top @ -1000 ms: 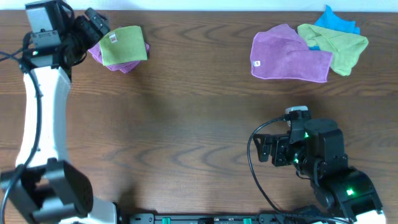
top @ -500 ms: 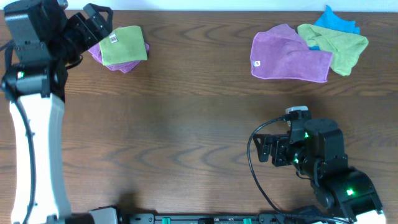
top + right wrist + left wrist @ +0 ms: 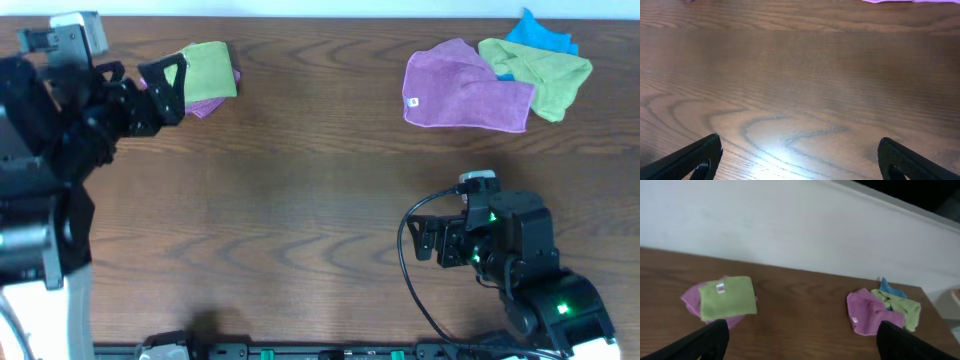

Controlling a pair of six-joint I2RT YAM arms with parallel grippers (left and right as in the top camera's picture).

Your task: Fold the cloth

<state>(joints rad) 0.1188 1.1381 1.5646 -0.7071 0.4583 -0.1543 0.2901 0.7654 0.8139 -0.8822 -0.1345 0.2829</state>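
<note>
Worktop (image 3: 300, 190): dark brown wood, strong grain, slight sheen.

Left arm (image 3: 45, 150), black and white, along the left edge. Right arm (image 3: 520, 260), black, at the near right.

Far-right heap, all soft and rumpled:
- large purple cloth (image 3: 465, 90), lying flat
- duller yellow-green cloth (image 3: 545, 70), overlapping the purple one's right end
- blue cloth (image 3: 540, 35), sticking out behind them

The cloth (image 3: 727, 297): far-left corner of the worktop, well apart from the heap. Lime-green, fuzzy microfiber, folded into a flat, nearly square pad. Sits on a smaller purple cloth (image 3: 690, 300) that shows past its left and near edges. Slightly wider than deep, long axis roughly left-right along the far edge. Sides a little skewed to the worktop edge. Small white tag (image 3: 720, 286) on top near the far-left corner.

Left pincer (image 3: 165, 90): black fingers spread wide, nothing between them. Raised; in the overhead view it covers the cloth's left edge. In the left wrist view both fingertips sit low in frame, clear of the cloth, not touching it.

Right pincer (image 3: 425, 240): spread wide too, gripping nothing. The right wrist view shows only bare wood between the fingers. Points left, well apart from every cloth.
</note>
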